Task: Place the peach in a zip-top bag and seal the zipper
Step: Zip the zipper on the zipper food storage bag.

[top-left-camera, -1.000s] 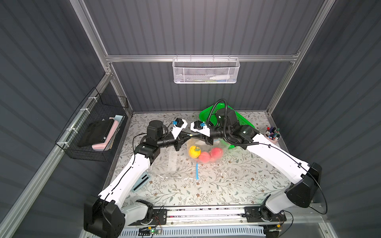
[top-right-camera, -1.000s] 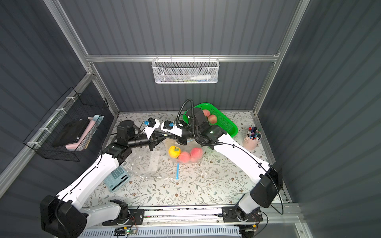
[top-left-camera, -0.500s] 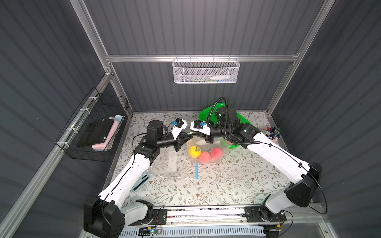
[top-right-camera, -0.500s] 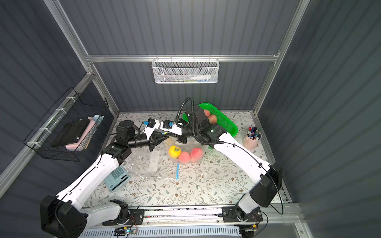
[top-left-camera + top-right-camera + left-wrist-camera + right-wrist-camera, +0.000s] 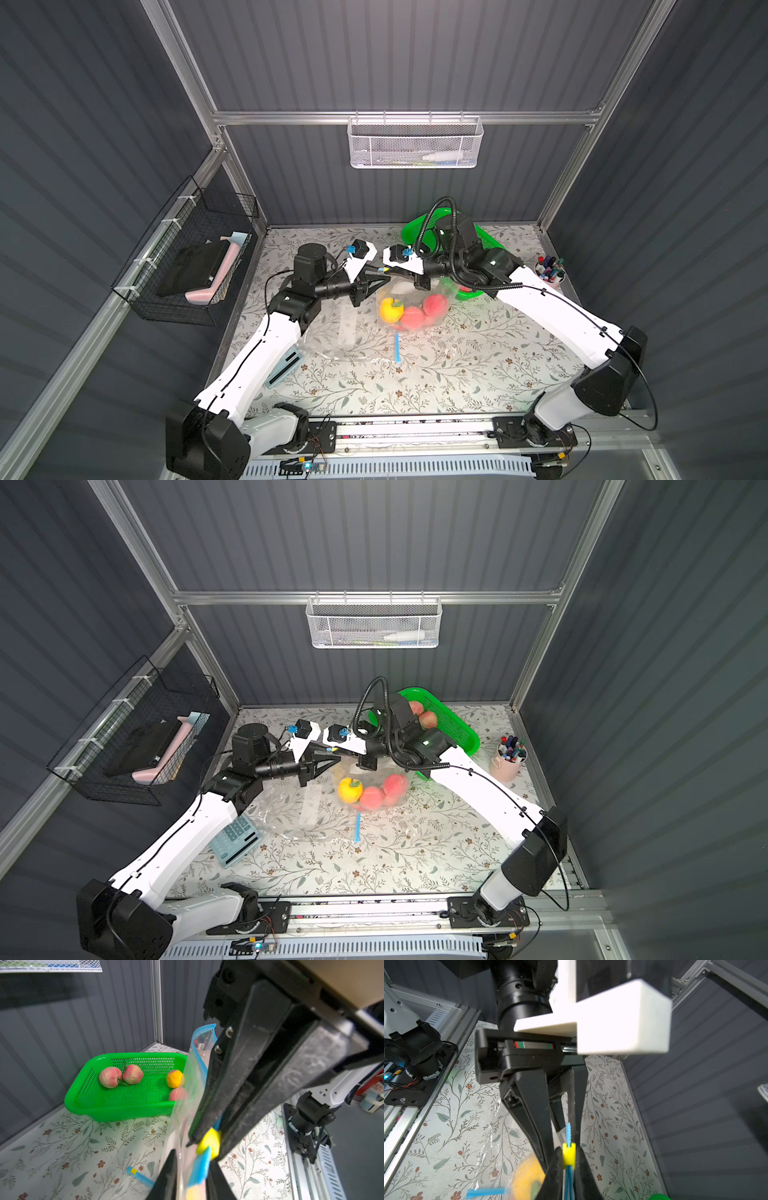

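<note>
A clear zip-top bag [image 5: 405, 291] hangs above the table. It holds two peaches [image 5: 435, 304] [image 5: 371, 798] and a yellow pepper [image 5: 390, 309]. My right gripper [image 5: 568, 1153] is shut on the yellow slider [image 5: 568, 1156] at the left end of the blue zipper [image 5: 199, 1053]. My left gripper [image 5: 192, 1159] stands right against it, its jaws slightly open around the blue zipper end [image 5: 568, 1131]. In both top views the two grippers [image 5: 383, 275] [image 5: 332, 754] meet at the bag's upper left corner.
A green basket [image 5: 124, 1109] at the back right holds more peaches [image 5: 110, 1077] and an orange fruit [image 5: 174, 1078]. A second flat bag [image 5: 345, 328] with a blue zipper [image 5: 397, 347] lies on the table. A pen cup [image 5: 511, 756] and a calculator [image 5: 237, 837] stand nearby.
My right gripper's jaws have closed onto the yellow slider. The left gripper's jaws have parted a little. The bag and both arms have hardly moved.
</note>
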Controlling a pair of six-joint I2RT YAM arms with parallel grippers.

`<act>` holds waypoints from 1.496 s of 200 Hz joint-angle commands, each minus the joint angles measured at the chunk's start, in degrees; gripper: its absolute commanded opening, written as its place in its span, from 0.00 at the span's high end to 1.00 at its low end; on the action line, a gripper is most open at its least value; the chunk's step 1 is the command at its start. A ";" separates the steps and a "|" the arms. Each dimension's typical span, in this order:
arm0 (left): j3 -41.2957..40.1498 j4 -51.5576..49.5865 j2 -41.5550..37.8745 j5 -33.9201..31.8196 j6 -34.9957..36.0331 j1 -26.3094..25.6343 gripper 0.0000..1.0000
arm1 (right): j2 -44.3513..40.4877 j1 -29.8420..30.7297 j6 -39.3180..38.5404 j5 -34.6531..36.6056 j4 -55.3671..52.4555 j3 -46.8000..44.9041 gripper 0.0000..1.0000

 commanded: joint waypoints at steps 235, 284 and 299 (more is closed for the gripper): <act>-6.34 6.70 -8.38 -4.07 -0.63 -0.04 1.00 | -0.12 -4.67 -6.44 -0.87 -9.24 3.69 0.87; -3.62 4.92 -6.10 2.21 -1.19 -0.01 0.69 | -0.08 -4.77 -5.42 -6.24 -9.06 4.11 0.87; -1.73 4.73 -4.47 3.13 -2.37 -0.07 0.62 | -0.41 -4.44 -5.30 -9.21 -8.69 3.96 0.86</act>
